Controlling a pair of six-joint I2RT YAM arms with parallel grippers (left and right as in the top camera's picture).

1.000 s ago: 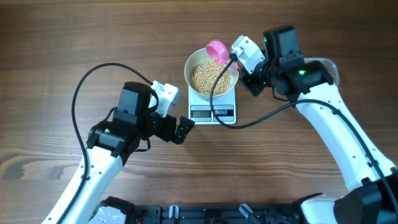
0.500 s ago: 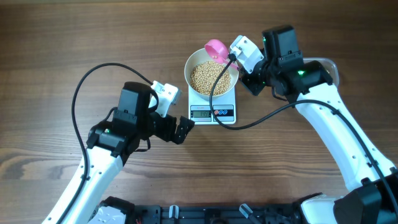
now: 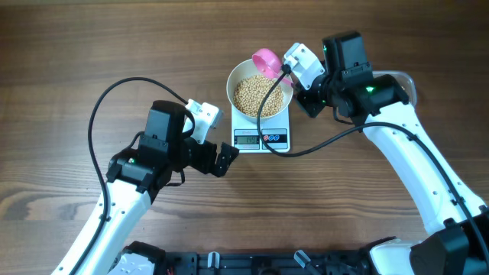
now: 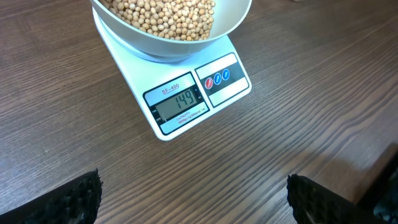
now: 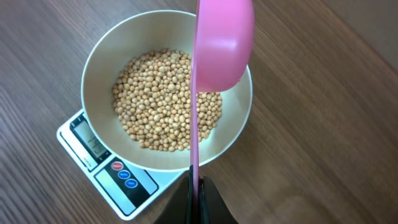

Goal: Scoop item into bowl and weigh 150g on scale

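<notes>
Nearest the robot's base, left gripper (image 3: pixel 224 160) hangs empty over the table (image 3: pixel 92 46), jaws spread wide, just in front of the scale (image 4: pixel 138 70) and not touching it. Display (image 4: pixel 179 104) reads 149, one short of target. Bowl (image 5: pixel 93 74) sits centred on the scale, beans (image 5: pixel 165 102) heaped in its bottom. At the far rim, the pink scoop (image 5: pixel 221 43) is held above the bowl's edge, turned on its side. Its handle is clamped in the right gripper (image 5: pixel 196 202), fingers closed tight on it. Cannot tell whether any beans are left inside the scoop, since only its outer shell shows. Risks, as judged: margin is a bean or a few, so any further tip or shake of the scoop could overshoot, and taking beans back out is harder than adding. Scoop sits over the rim, so loose beans could fall outside onto the wood. Scoop or handle brushing the bowl would load the scale and falsify the reading. Left gripper drifting forward could nudge the scale or press a button.
</notes>
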